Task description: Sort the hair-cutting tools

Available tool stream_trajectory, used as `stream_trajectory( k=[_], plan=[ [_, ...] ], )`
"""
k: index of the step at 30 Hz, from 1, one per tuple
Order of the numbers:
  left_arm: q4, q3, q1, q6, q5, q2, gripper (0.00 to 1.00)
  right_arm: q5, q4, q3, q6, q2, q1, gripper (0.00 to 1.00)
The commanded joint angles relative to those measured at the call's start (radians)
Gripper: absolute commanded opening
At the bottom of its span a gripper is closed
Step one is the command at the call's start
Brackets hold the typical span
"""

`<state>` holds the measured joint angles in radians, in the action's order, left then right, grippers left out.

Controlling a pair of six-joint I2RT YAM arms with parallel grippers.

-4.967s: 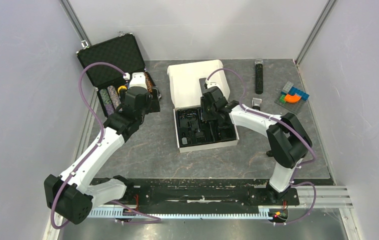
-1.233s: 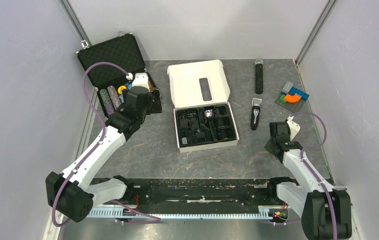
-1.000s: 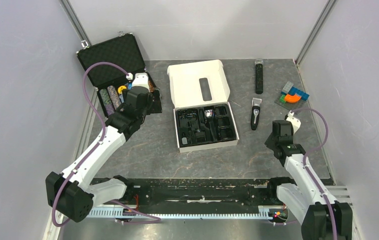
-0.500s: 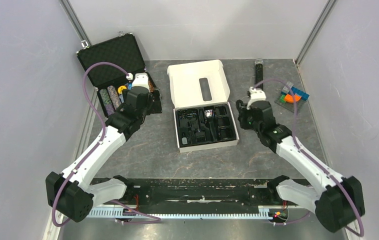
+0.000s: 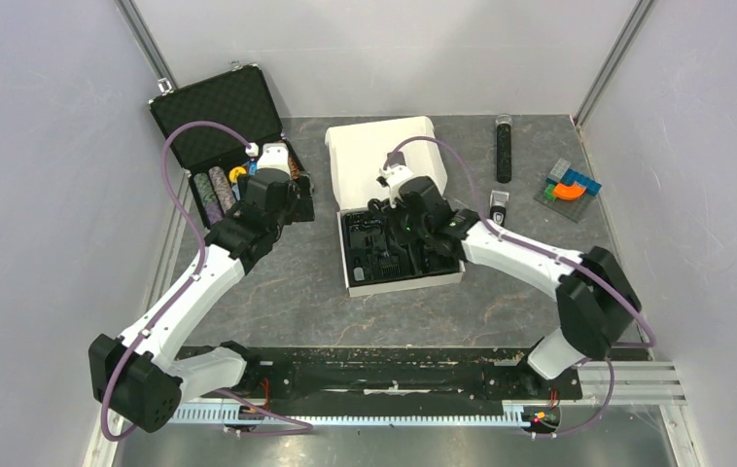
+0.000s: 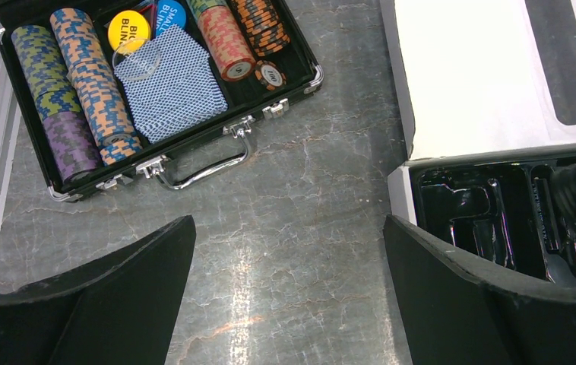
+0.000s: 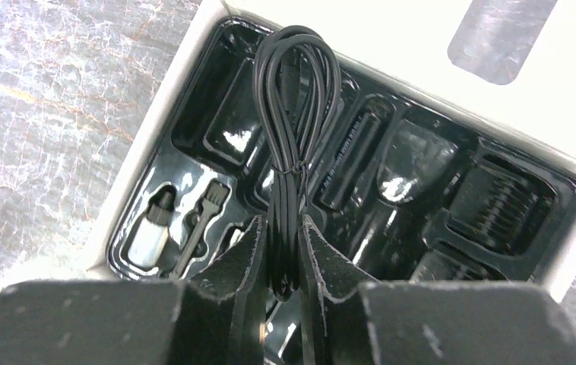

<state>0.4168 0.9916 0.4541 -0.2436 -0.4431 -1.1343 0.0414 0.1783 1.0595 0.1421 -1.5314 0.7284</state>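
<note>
The right claw (image 7: 281, 232) pinches the black cord (image 7: 297, 91), which looks light and floppy, near its tie over the black tray (image 7: 220, 129). The clipper (image 5: 499, 204) lies beside the white box (image 5: 403, 284). The left claw (image 6: 286, 228) is open

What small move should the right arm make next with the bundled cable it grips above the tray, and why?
Probably lower the right gripper slightly, then open it. It is shut on the coiled black cable, which hangs over the middle recesses of the black tray. The loop appears not yet seated in any recess.
</note>
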Motion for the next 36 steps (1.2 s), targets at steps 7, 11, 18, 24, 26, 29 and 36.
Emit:
stream_trajectory(
  k=[7, 11, 18, 24, 26, 29, 36],
  plan=[
    [-0.021, 0.027, 0.003, 0.003, -0.031, 0.009, 1.0, 0.027, -0.025, 0.159, 0.085, -0.201, 0.02, 0.11],
    [-0.021, 0.027, 0.004, 0.002, -0.025, 0.006, 1.0, 0.01, -0.003, 0.176, 0.101, -0.239, 0.026, 0.13],
    [-0.022, 0.027, 0.003, 0.0, -0.019, 0.003, 1.0, 0.015, 0.026, 0.184, 0.134, -0.25, 0.032, 0.24],
    [-0.023, 0.027, 0.003, -0.003, -0.013, 0.001, 1.0, 0.02, 0.045, 0.185, 0.144, -0.236, 0.034, 0.38],
    [-0.023, 0.027, 0.003, -0.003, -0.011, -0.001, 1.0, 0.023, 0.046, 0.183, 0.143, -0.23, 0.034, 0.41],
    [-0.023, 0.027, 0.003, -0.003, -0.011, -0.001, 1.0, 0.034, 0.046, 0.179, 0.143, -0.222, 0.034, 0.41],
    [-0.022, 0.027, 0.004, -0.002, -0.012, 0.003, 1.0, 0.048, 0.045, 0.174, 0.136, -0.233, 0.034, 0.28]
  ],
)
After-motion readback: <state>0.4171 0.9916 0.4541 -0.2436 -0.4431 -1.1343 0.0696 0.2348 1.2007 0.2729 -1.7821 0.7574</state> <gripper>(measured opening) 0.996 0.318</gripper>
